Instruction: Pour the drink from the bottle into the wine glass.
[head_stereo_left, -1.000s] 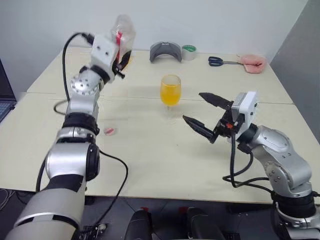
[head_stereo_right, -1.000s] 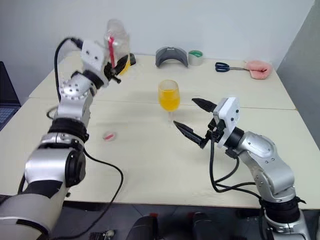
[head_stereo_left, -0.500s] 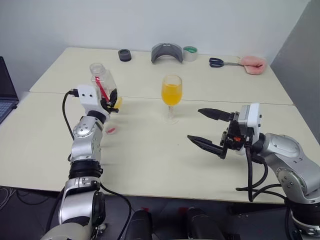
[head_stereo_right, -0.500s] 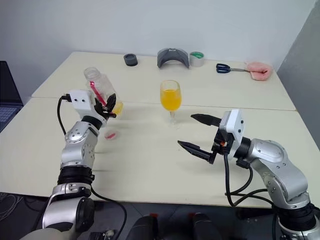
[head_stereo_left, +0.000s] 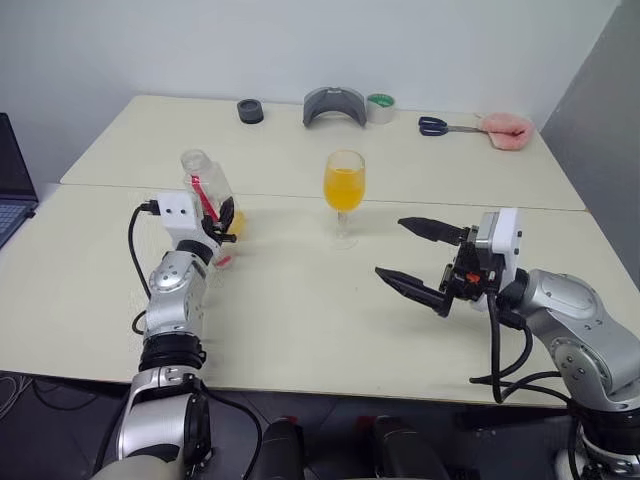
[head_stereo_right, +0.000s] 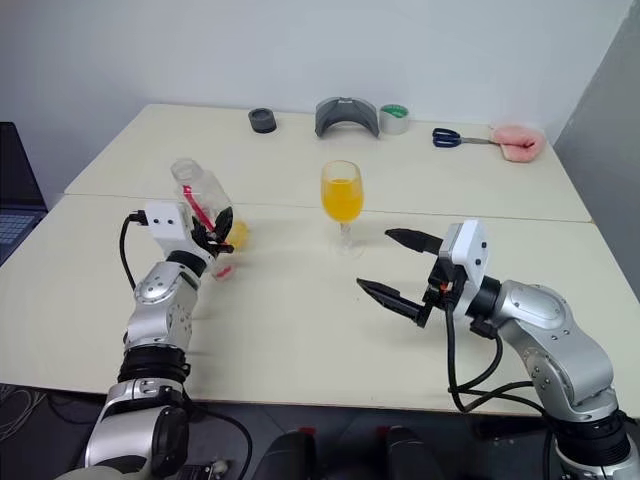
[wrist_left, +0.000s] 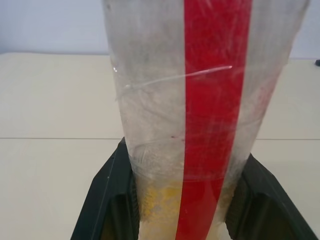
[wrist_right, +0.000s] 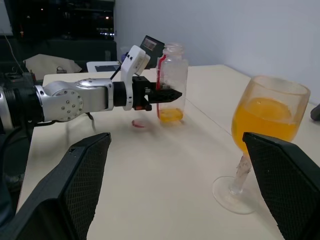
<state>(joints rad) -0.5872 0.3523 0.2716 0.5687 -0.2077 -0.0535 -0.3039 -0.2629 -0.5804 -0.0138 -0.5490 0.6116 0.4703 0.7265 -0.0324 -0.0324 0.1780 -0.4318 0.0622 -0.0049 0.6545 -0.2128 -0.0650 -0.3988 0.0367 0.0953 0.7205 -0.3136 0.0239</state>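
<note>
bottle clamped in left tool

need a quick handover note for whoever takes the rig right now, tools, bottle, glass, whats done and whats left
Left tool: shut on the bottle, near upright, low over the table on the robot's left.
Right tool: open, empty, hovering to the right of the wine glass.
Bottle: uncapped, a little drink left at the bottom.
Wine glass: standing mid-table, bowl over half full of orange drink.
Cap: on the table, beside the bottle.
Done: pour looks complete.
Left: probably set the bottle down and release it.
</note>
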